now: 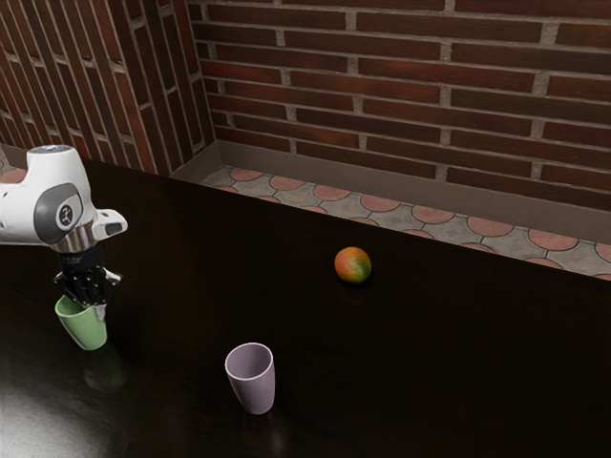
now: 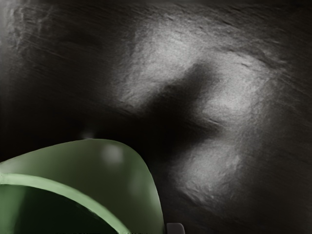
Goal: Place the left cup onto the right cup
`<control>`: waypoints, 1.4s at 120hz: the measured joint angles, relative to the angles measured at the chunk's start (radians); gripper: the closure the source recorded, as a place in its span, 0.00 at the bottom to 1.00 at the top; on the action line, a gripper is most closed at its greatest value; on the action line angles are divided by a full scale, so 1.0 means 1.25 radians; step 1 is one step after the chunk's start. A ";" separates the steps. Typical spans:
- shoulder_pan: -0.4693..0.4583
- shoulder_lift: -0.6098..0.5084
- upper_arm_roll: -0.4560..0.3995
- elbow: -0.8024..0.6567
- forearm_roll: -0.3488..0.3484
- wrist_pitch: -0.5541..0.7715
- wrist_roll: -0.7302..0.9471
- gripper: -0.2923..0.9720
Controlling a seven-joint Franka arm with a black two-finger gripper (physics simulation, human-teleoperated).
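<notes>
The gripper point(image 1: 87, 291) is down at the far nine o'clock side of the exterior view, and its fingers look clamped on the rim of the green cup point(image 1: 82, 326), one inside the mouth and one outside the wall. That is the left cup, the one to be moved. Whether its base is clear of the bench point(image 1: 430, 382) cannot be told from here; it sits low, close to the dark surface. In the wrist view the cup's green rim point(image 2: 73, 190) curves right under the hand, over the bench's glossy top.

The purple cup point(image 1: 250, 378), the target, stands upright and well apart, at about four o'clock from the green one. A round orange-green fruit point(image 1: 353, 264) rests at roughly two o'clock from the purple cup, off the direct line between the two.

Now the risks. A pinch on one side of a thin rim is an off-centre hold, so the cup may swing or tilt during the carry and arrive crooked. If it travels too low, its base could clip the purple cup's lip and knock that light cup over. And the landing is narrow: both mouths face up, so a release slightly off centre would likely let the green cup slide off and roll across the bench.
</notes>
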 joint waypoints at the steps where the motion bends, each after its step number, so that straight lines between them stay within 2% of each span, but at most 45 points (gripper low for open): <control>1: 0.000 -0.001 0.000 0.000 0.000 0.000 0.000 0.83; 17: -0.002 -0.019 0.000 0.000 0.007 -0.006 -0.006 0.84; 34: -0.012 -0.075 -0.007 0.015 0.039 -0.039 -0.020 0.85; 44: -0.012 -0.086 -0.023 0.087 0.067 -0.084 -0.027 0.85; 55: -0.013 -0.087 -0.055 0.151 0.074 -0.138 -0.035 0.85; 71: -0.085 -0.088 -0.065 0.209 0.053 -0.214 -0.048 0.85; 89: -0.126 -0.104 -0.145 0.247 0.015 -0.289 -0.082 0.85; 111: -0.234 -0.133 -0.182 0.250 -0.013 -0.349 -0.151 0.85; 148: -0.245 -0.155 -0.266 0.217 -0.062 -0.374 -0.297 0.85; 168: -0.266 -0.152 -0.304 0.213 -0.056 -0.365 -0.369 0.85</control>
